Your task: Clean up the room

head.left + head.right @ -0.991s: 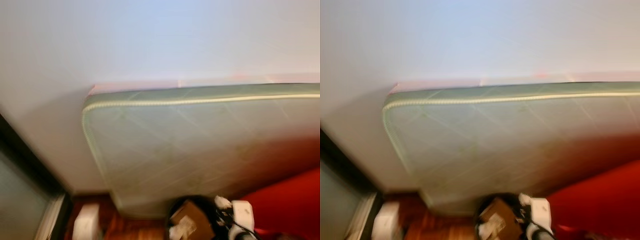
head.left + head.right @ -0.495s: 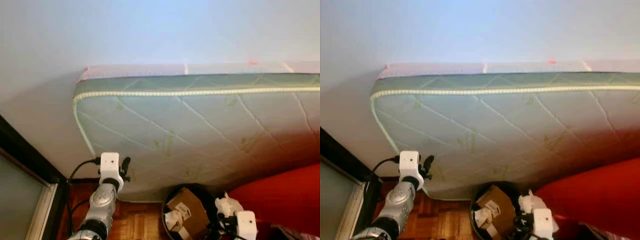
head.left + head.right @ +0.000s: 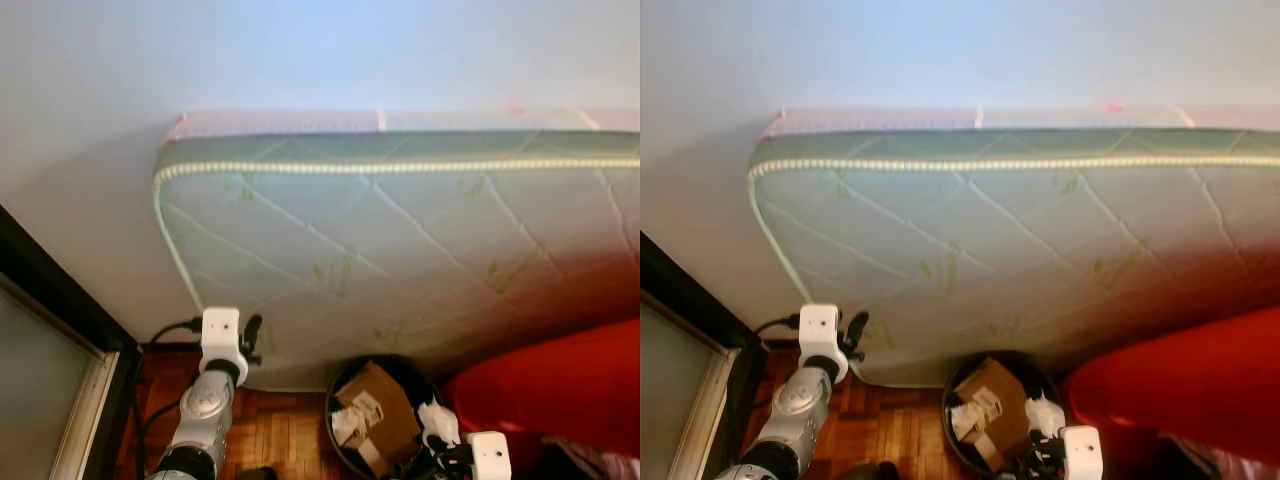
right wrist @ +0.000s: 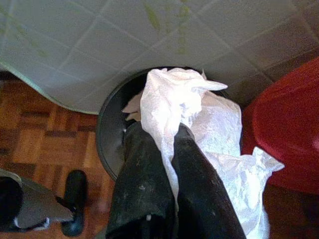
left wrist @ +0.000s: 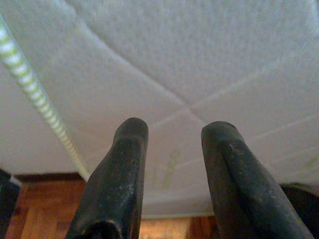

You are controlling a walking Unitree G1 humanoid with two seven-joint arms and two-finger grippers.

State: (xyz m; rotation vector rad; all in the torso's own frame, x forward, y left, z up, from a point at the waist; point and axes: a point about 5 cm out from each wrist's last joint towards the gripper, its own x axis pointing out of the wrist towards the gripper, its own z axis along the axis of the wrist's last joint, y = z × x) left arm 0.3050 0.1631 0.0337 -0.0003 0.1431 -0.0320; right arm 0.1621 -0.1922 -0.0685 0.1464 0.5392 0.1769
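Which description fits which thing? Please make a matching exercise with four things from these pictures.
Things:
1. mattress
2. bin
3. white wrapper
4. left gripper

Descriptions:
a. open, holding nothing
b. leaning against the wall
c. pinched between the right gripper's fingers
d. on the wooden floor, with cardboard inside

Pairs: 1-b, 2-d, 3-c, 4-a

Left gripper point(image 5: 172, 149) raised, jaws apart; right gripper point(image 4: 164, 149) clamped
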